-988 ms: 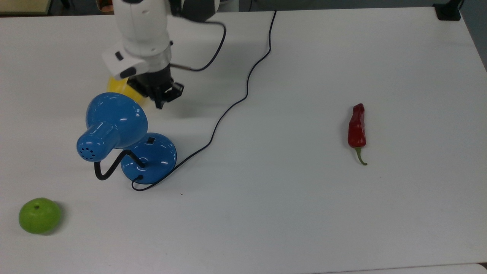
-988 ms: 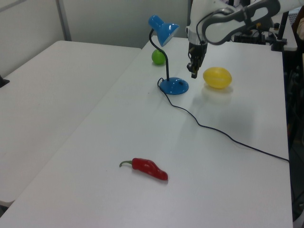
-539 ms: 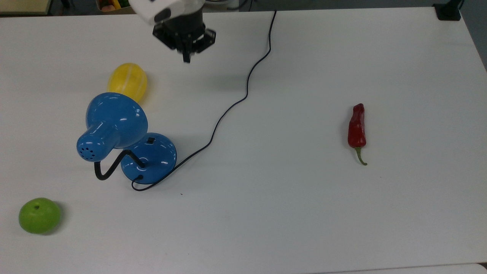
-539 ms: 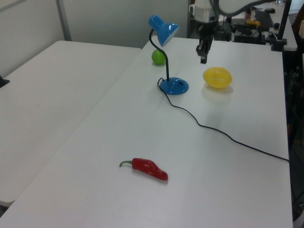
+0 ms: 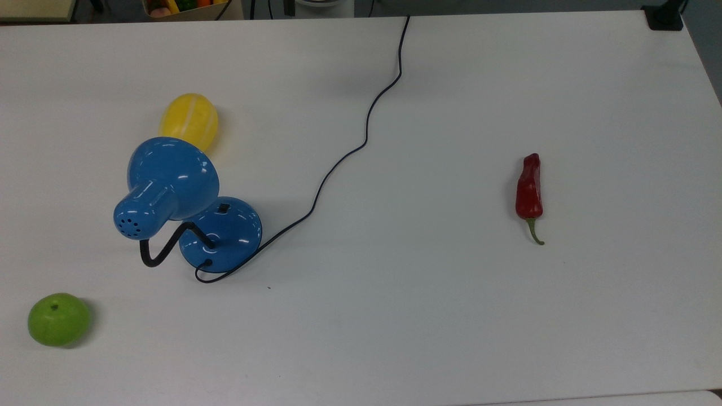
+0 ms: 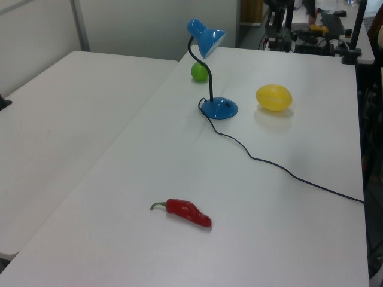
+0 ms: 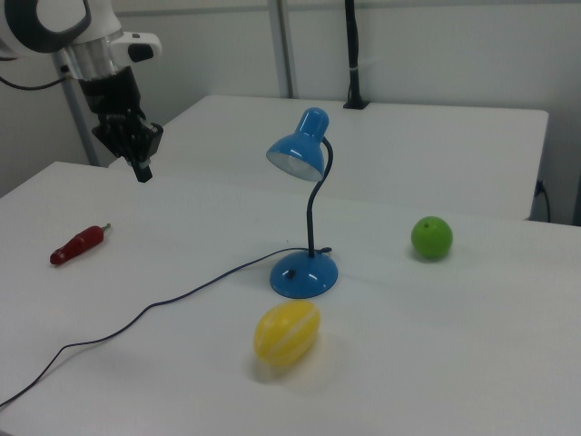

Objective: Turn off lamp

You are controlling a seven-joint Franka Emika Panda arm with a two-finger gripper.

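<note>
Since half a second ago the gripper (image 7: 142, 170) has been withdrawn past the table's far edge in the top view; in the right view it is seen raised, well apart from the lamp (image 5: 180, 208), with nothing held. Its fingers are closed. The lamp is seated upright between a yellow fruit (image 5: 189, 121) and a green fruit (image 5: 58, 319).
</note>
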